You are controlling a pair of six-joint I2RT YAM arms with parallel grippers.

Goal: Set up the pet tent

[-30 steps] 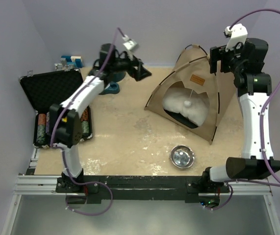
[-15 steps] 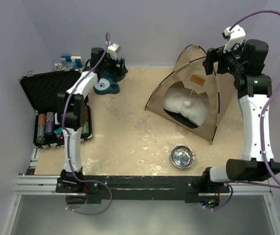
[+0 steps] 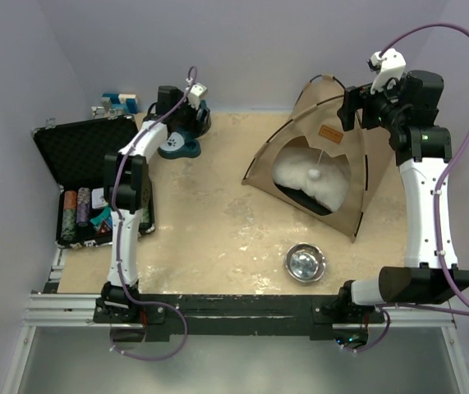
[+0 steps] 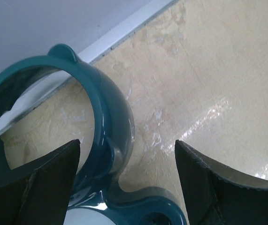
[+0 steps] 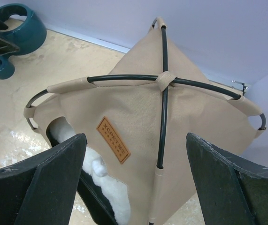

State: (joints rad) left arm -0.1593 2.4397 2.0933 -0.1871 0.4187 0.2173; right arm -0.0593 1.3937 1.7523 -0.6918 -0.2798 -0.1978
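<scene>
The pet tent (image 3: 316,164) stands upright on the right half of the table, tan fabric held up by thin dark poles that cross at its top. Its rounded entrance faces the front, with a white fluffy lining and a small white pom-pom (image 3: 313,173) hanging in it. My right gripper (image 3: 351,109) hovers just above the tent's peak, open and empty. In the right wrist view the tent (image 5: 138,108) and its crossed poles fill the space between the spread right gripper (image 5: 136,183). My left gripper (image 3: 186,121) is open over a teal pet feeder (image 4: 101,122), far from the tent.
An open black case (image 3: 86,148) with poker chips lies at the left edge. The teal feeder (image 3: 177,146) stands at the back left by the wall. A steel bowl (image 3: 305,262) sits in front of the tent. Small blue items (image 3: 119,103) stand in the back-left corner.
My left arm has swung from the middle back to the back-left corner and now hangs over the teal feeder. My right gripper has shifted slightly left above the tent. The tent has not moved.
</scene>
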